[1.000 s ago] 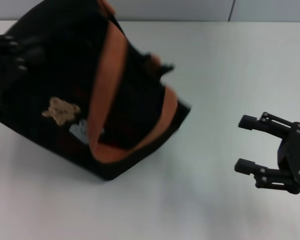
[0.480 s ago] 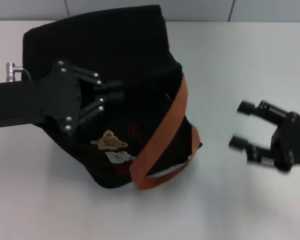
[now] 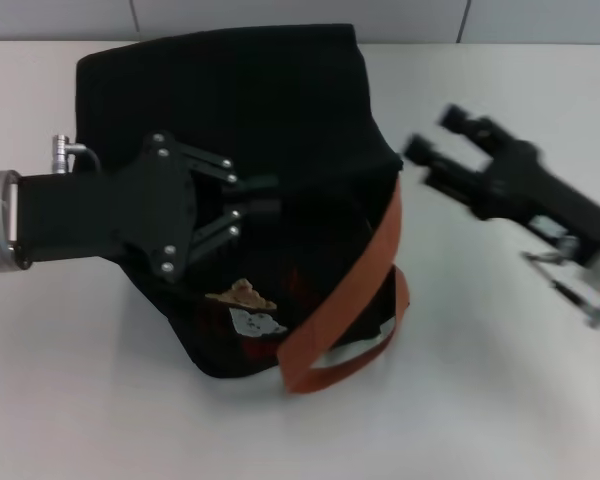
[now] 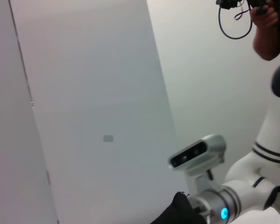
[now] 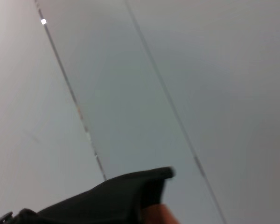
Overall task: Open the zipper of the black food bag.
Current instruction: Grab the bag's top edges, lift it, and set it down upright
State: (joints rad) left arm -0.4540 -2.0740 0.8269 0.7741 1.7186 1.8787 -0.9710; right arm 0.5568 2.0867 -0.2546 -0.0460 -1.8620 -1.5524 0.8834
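- The black food bag [image 3: 250, 150] lies tipped on the white worktop [image 3: 500, 400], its face with the bear patch [image 3: 242, 294] turned up toward the head camera and 1 orange-brown strap [image 3: 345, 300] looping off its lower right corner.
- The left gripper [image 3: 258, 198] reaches in from the left over the middle of the bag. Its 2 fingers converge to a narrow gap against the dark fabric; whether they pinch cloth or only press on it cannot be told.
- The right gripper [image 3: 435, 135] hangs just beside the bag's upper right edge, apart from it, with its fingers spread wide and aimed at the bag.
- The zipper and its silver pull cannot be made out in any view; black teeth on black fabric are lost, so its position relative to either pair of fingers is unknown.
- The step in hand appears to be steadying the bag. To do it well, the left gripper should hold the body firm and level, so that the top rim faces the right gripper before it closes.
- The wrist views show only walls, a robot arm, a person's hand and arm, and a dark bag edge [image 5: 112, 196].
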